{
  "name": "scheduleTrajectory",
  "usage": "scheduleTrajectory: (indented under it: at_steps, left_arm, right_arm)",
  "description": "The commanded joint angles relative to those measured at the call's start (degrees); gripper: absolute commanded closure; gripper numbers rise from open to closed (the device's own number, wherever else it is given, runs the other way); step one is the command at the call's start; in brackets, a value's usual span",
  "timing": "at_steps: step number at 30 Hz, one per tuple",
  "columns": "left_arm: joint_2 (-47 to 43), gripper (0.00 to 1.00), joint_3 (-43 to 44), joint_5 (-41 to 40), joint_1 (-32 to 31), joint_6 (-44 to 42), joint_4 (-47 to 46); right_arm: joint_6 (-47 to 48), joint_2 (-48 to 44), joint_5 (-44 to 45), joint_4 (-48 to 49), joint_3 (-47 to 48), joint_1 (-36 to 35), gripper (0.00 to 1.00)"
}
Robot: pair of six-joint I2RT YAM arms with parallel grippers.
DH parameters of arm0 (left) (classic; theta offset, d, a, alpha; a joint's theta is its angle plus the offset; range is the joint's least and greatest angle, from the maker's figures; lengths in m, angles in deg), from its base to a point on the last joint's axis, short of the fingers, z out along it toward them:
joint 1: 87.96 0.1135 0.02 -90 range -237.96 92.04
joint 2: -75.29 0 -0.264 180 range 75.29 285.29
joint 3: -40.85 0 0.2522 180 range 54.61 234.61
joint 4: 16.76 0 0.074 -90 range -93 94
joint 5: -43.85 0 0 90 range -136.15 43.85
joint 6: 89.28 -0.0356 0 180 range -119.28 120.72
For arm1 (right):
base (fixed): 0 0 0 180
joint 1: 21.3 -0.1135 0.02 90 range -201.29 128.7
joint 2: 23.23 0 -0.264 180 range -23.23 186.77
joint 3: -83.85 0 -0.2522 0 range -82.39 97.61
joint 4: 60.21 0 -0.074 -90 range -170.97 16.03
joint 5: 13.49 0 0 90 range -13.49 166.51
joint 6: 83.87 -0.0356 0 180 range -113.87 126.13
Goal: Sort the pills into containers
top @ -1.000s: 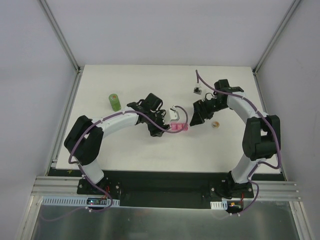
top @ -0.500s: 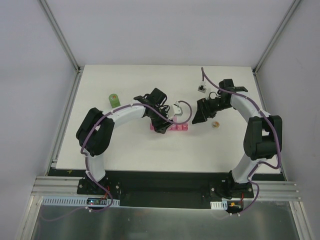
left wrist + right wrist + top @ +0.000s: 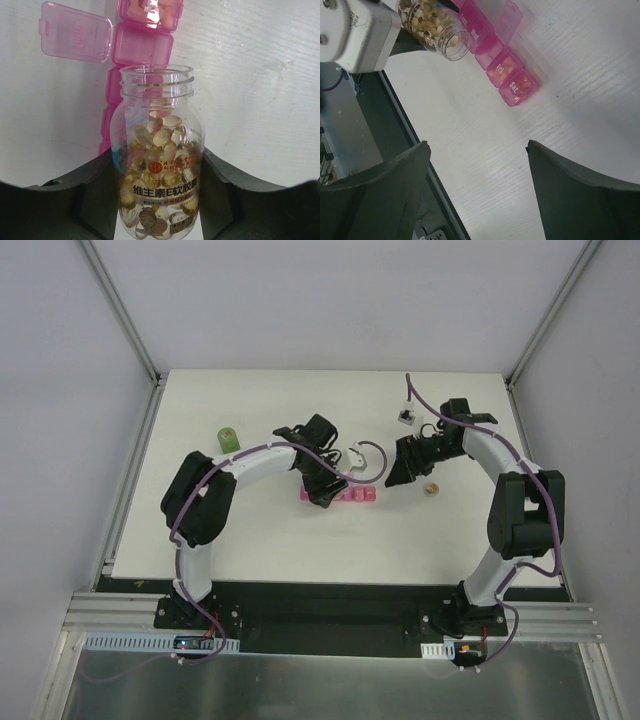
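Note:
My left gripper (image 3: 325, 486) is shut on a small clear bottle (image 3: 157, 150) with no cap, full of tan-yellow pills (image 3: 161, 139). It holds the bottle tilted with its mouth over the bright pink container strip (image 3: 340, 496). In the left wrist view the strip (image 3: 145, 47) lies beyond the bottle's mouth with one lid (image 3: 75, 32) flipped open. In the right wrist view the strip (image 3: 502, 60) shows pills in its "Fri" and "Sat" compartments, and the bottle (image 3: 437, 25) is at the top. My right gripper (image 3: 395, 478) is open and empty (image 3: 477, 145), just right of the strip.
A green cylindrical bottle (image 3: 228, 440) stands at the left of the table. A small round cap (image 3: 433, 488) lies right of my right gripper. Grey walls and metal rails close in the white table (image 3: 300, 540) on three sides.
My left gripper has carried the bottle slightly rightward along the strip, so more of the strip's left end shows. My right gripper has shifted slightly and stays open.

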Motion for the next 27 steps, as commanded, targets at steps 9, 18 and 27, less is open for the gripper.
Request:
scheduleTrajectory:
  at_steps: [9, 18, 27]
  left_arm:
    - [2.5, 1.00, 6.3, -3.8, -1.9, -1.3, 6.0]
    - [4.4, 1.00, 9.2, -5.5, -2.4, -2.2, 8.7]
    - [6.5, 1.00, 12.1, -10.3, -3.7, -2.3, 11.4]
  right_arm:
    - [-0.7, 0.8, -2.6, -1.4, 2.1, 1.0, 0.19]
    - [-0.5, 0.9, -3.0, -1.7, 2.2, 1.4, 0.19]
    - [-0.5, 1.1, -3.3, -1.9, 2.2, 1.6, 0.19]
